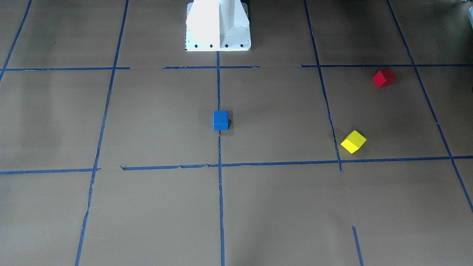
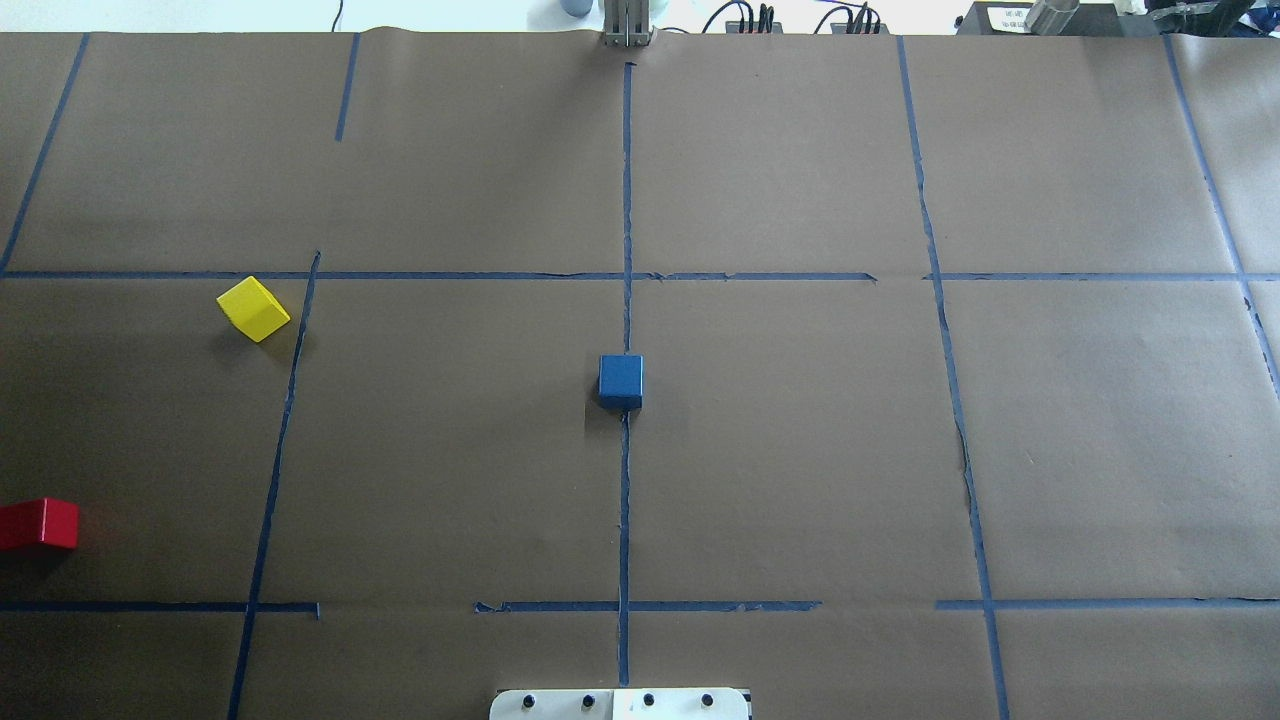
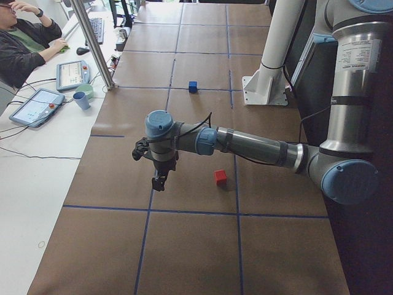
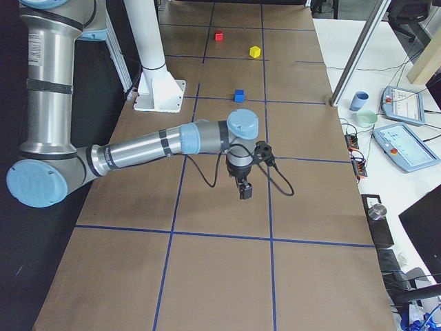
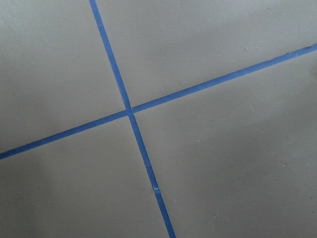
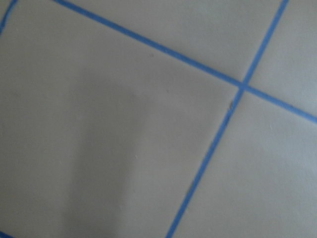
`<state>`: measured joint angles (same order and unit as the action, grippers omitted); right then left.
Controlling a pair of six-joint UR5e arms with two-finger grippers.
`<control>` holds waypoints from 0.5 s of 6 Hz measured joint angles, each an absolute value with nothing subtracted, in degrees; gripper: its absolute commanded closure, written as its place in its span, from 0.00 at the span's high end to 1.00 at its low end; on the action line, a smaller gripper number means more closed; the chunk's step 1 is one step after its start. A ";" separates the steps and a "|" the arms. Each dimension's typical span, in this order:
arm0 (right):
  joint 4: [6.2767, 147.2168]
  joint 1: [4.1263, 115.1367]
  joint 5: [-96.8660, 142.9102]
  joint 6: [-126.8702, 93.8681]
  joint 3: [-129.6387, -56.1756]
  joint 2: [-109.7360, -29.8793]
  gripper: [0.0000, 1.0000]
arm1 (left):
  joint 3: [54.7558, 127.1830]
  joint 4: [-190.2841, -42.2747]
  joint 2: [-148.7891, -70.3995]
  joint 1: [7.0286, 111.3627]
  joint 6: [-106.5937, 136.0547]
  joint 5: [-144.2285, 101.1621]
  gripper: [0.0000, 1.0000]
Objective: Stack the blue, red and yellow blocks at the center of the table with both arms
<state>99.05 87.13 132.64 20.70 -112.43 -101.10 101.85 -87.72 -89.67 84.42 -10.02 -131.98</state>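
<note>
and here we are: the blue block (image 1: 220,120) sits dead centre on the worktop (image 1: 147,122). it lies flat and square on the middle tape line (image 1: 219,85), straight out from the white pedestal base (image 1: 218,26), and stands alone on the brown paper.

the yellow block (image 1: 353,141) is over on the robot's left side, turned cornerwise. it is just beside a tape line and well apart from the blue one. the red block (image 1: 384,77) lies further out to the left and nearer the robot. it too is twisted off the grid, and well apart from the yellow.

now the arms. the left arm (image 3: 252,144) stretches low across the worktop, its left claw (image 3: 158,182) pointing down above the paper close to a tape line. the red block sits near the forearm without touching it. this claw shows only from the side, so i cannot tell whether its fingers are apart or together.

at the other end, the right arm (image 4: 151,148) reaches out the same way. the right claw (image 4: 245,191) hangs tip-down over the paper near a tape line, well apart from all three blocks, with a black cable (image 4: 275,181) looping beside it. again it is side view only, so apart or together, i cannot tell.

both wrist cameras look down on brown paper and a crossing of blue tape. a person (image 3: 24,43) sits along the worktop's long edge.
</note>
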 measured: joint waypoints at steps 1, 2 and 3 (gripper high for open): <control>98.94 90.07 132.49 24.03 -112.01 -105.67 1.00 | 102.00 -88.33 -88.97 84.22 -10.04 -133.05 1.00; 98.87 91.08 132.48 23.78 -111.89 -107.34 1.00 | 102.17 -89.18 -87.58 83.82 -10.01 -135.95 1.00; 98.81 91.33 132.54 22.85 -111.89 -107.67 1.00 | 102.22 -93.07 -84.88 82.44 -7.04 -138.54 1.00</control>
